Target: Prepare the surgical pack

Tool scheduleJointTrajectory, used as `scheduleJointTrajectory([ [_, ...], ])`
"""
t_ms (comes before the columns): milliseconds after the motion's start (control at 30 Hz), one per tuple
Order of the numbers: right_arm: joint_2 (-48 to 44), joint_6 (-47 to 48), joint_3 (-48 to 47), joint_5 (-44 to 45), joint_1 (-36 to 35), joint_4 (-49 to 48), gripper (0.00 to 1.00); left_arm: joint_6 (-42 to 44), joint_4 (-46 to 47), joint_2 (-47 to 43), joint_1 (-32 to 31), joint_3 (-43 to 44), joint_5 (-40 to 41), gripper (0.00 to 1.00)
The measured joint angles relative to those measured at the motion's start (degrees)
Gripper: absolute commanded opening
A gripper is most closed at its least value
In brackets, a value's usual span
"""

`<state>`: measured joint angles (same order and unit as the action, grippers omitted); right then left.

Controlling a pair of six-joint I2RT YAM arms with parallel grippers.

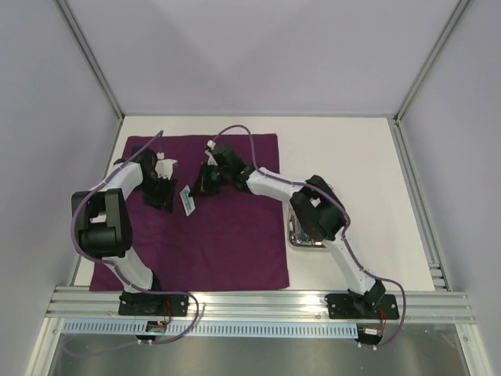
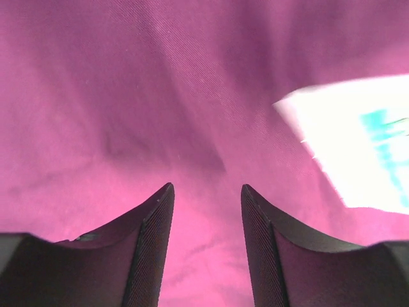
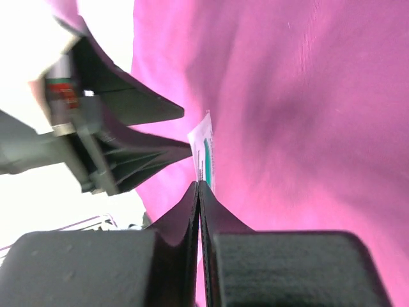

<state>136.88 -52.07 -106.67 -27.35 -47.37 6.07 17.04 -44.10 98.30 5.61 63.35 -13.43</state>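
The deep-purple cloth (image 1: 227, 243) lies spread on the white table. A small white packet with teal print (image 1: 188, 201) is held above it between my two grippers. My right gripper (image 1: 196, 193) is shut, and in the right wrist view its tips (image 3: 199, 183) pinch the near edge of the packet (image 3: 206, 157). My left gripper (image 1: 166, 204) is open and empty just left of the packet, low over the cloth (image 2: 160, 96). The packet (image 2: 358, 137) lies to the right of its fingertips (image 2: 206, 187). The steel tray (image 1: 296, 235) is mostly hidden under the right arm. Scissors, tweezers and gauze are out of view.
The tray sits on bare white table just off the cloth's right edge. The left gripper's open fingers (image 3: 137, 112) show close beside the packet in the right wrist view. Aluminium frame posts and grey walls enclose the table.
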Motion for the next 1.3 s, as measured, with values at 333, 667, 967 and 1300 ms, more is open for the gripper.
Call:
scheduleJointTrajectory([
  [333,-27.7,4.9,25.4,-0.1,10.1,-3.4,0.0,1.5,-1.9,-6.4,0.0,-0.8,-0.9,0.56],
  [667,-59.2,13.5,59.1,1.1,36.4,4.7,0.01,2.4,-3.1,-6.5,0.0,-1.8,-1.9,0.56],
  [967,-56.0,19.2,67.3,-2.0,51.2,6.8,0.0,2.6,-3.5,-6.5,0.0,-1.8,-2.6,0.56],
  [1300,-53.4,22.5,65.0,-2.8,51.0,8.3,0.16,2.8,-4.0,-6.6,0.0,-1.8,-2.6,0.56],
])
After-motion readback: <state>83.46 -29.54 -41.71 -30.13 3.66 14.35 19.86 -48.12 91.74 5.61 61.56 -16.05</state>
